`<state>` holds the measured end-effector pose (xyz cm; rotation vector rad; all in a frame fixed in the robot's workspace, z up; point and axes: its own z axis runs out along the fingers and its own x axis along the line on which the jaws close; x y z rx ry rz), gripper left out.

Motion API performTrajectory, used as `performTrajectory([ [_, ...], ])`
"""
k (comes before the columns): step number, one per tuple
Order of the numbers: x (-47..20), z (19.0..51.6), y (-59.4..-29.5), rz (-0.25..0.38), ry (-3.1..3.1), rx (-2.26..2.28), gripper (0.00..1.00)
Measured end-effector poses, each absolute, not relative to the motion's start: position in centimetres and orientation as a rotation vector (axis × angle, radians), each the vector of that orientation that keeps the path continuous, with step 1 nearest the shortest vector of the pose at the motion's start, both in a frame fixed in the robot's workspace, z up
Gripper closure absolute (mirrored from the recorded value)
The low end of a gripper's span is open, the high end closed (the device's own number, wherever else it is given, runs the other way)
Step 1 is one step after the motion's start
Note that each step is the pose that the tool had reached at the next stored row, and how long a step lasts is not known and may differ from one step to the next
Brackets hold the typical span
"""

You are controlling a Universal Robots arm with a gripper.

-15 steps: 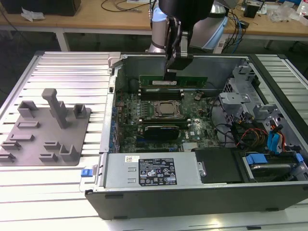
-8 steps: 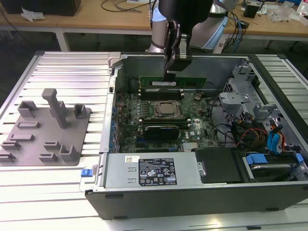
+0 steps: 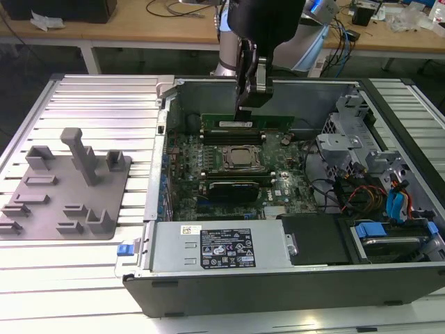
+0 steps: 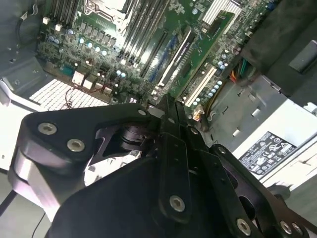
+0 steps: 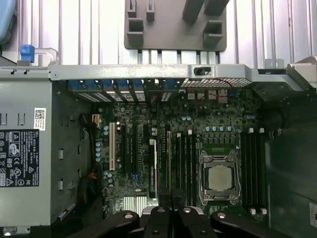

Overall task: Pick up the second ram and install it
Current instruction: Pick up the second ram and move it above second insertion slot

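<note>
The second ram (image 3: pixel 271 122), a long green stick with a white label, hangs level in the air above the motherboard (image 3: pixel 278 184) inside the open computer case. My gripper (image 3: pixel 242 110) comes down from above and is shut on the stick's top edge near its middle. In both wrist views the fingertips (image 5: pixel 159 212) (image 4: pixel 171 129) are pressed close together, high over the board. Black memory slots (image 5: pixel 181 158) (image 5: pixel 252 163) lie on both sides of the processor socket (image 5: pixel 219 177).
A grey fixture plate (image 3: pixel 66 184) with posts and blocks lies on the ribbed table at the exterior view's left. The power supply (image 3: pixel 222 247) fills the case's near side. Drive bays and cables (image 3: pixel 389 202) crowd the exterior view's right.
</note>
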<state>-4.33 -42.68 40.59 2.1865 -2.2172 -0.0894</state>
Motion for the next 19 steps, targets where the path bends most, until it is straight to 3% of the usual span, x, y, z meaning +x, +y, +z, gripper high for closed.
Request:
performTrajectory([
  [19,-4.3,35.8,-40.1,-0.09,-2.217,2.187,0.91],
])
